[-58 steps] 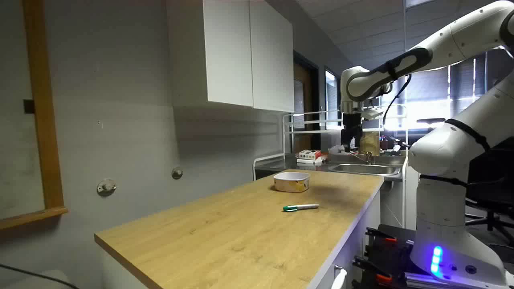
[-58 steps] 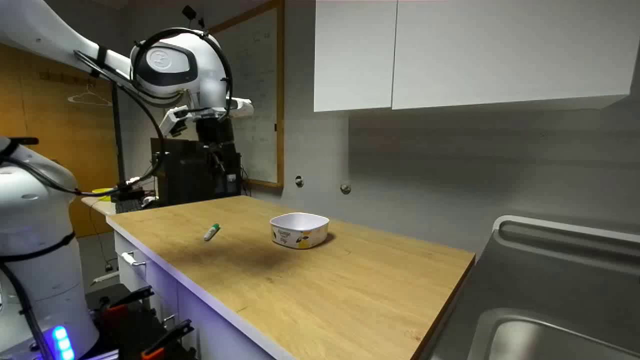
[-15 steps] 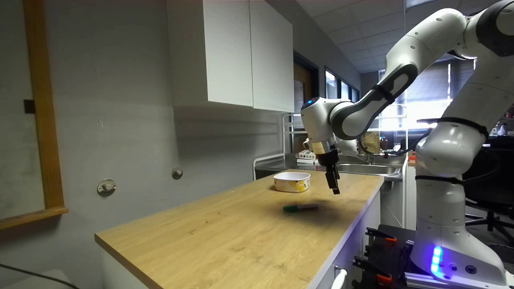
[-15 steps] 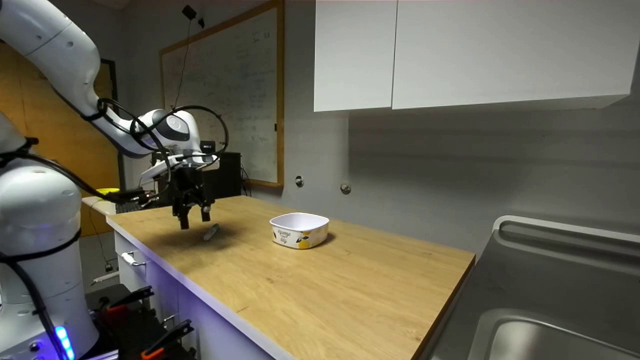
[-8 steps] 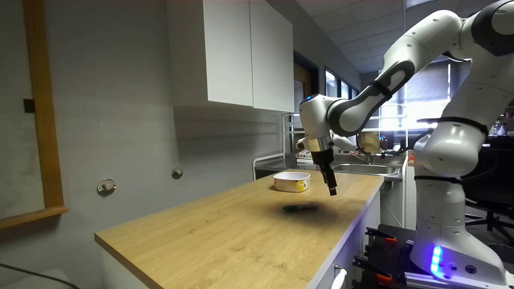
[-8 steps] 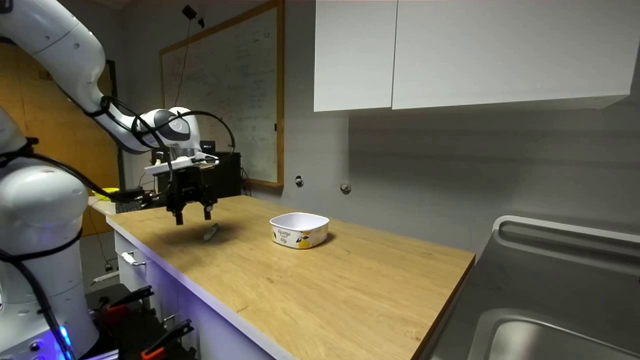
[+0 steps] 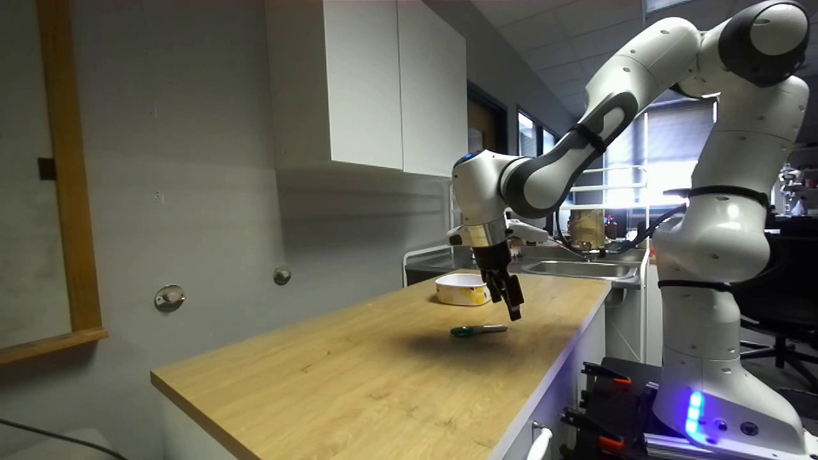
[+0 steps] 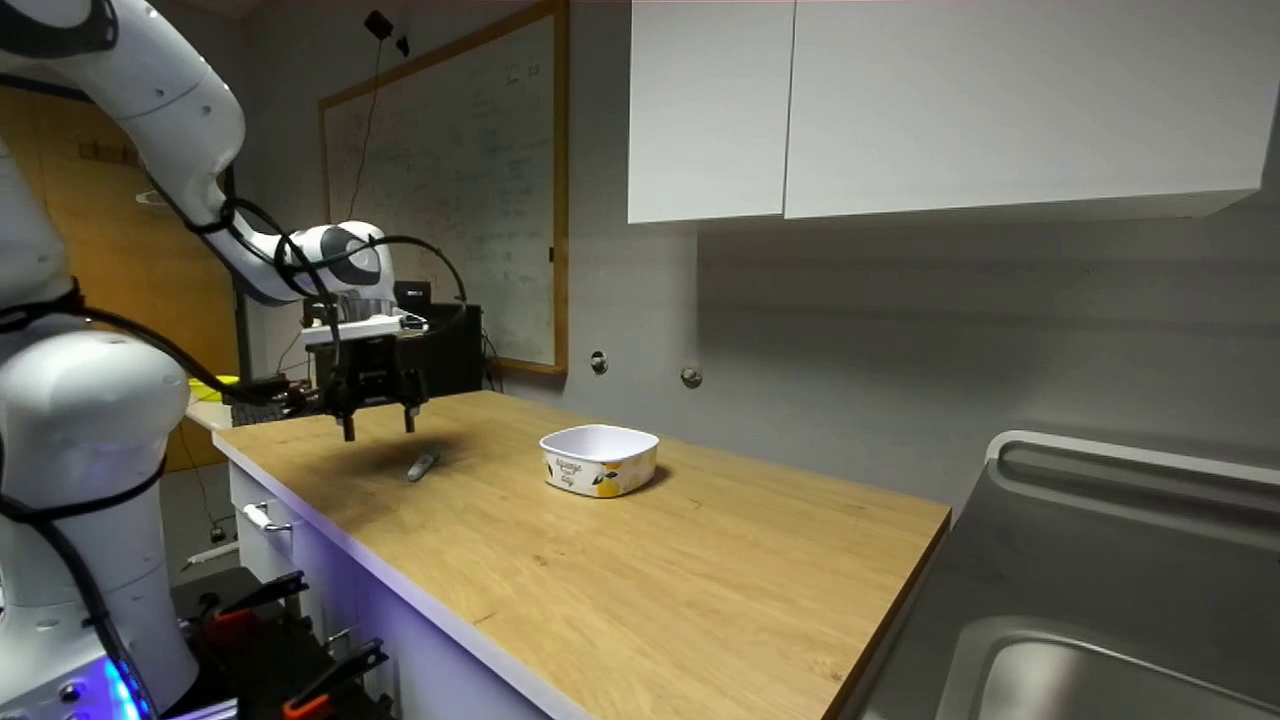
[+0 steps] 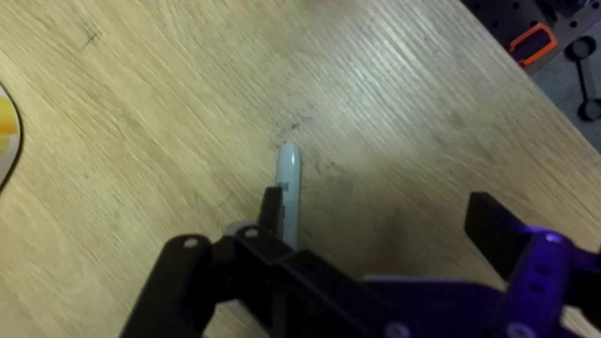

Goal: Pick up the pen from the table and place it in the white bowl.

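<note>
Your hand (image 8: 379,430) hangs above the counter (image 8: 640,590), tilted, its jaws wide apart and holding nothing. Below it, the pen (image 7: 479,330) lies on the counter, its green end to the left in an exterior view; in your wrist view one jaw hides part of the pen's pale barrel. The white bowl (image 8: 600,480) stands upright on the counter, apart from the pen and to its right in an exterior view.

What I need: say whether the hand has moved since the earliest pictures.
Yes: in an exterior view, the hand has moved from above the sink to its lower left in the picture.
</note>
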Available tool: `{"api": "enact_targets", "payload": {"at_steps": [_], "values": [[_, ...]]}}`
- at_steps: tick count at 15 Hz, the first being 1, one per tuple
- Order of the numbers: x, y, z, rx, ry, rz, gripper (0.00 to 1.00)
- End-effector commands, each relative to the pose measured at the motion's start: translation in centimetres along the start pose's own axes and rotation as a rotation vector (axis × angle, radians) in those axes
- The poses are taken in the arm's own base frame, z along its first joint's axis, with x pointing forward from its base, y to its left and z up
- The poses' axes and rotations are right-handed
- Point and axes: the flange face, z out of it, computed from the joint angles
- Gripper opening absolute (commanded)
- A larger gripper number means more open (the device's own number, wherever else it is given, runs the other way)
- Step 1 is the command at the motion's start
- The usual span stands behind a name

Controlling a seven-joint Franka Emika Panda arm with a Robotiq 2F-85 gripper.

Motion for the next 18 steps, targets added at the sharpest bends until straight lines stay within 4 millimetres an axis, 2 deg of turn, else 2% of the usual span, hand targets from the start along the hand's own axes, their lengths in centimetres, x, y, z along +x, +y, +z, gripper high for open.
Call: {"api": "enact_targets", "payload": {"at_steps": [1,6,12,13,14,18], "values": [[3.8,2.3,0.3,0.001,-0.032,-0.094,1.00],[6.9,5.4,3.2,0.025,-0.070,-0.171,1.00],[7.7,9.1,8.2,0.087,-0.101,-0.188,1.00],[7.8,9.5,8.6,0.089,-0.106,-0.177,0.75],[7.7,9.8,8.8,0.093,-0.105,-0.173,0.75],[7.7,10.4,8.7,0.108,-0.100,-0.150,0.43]]}}
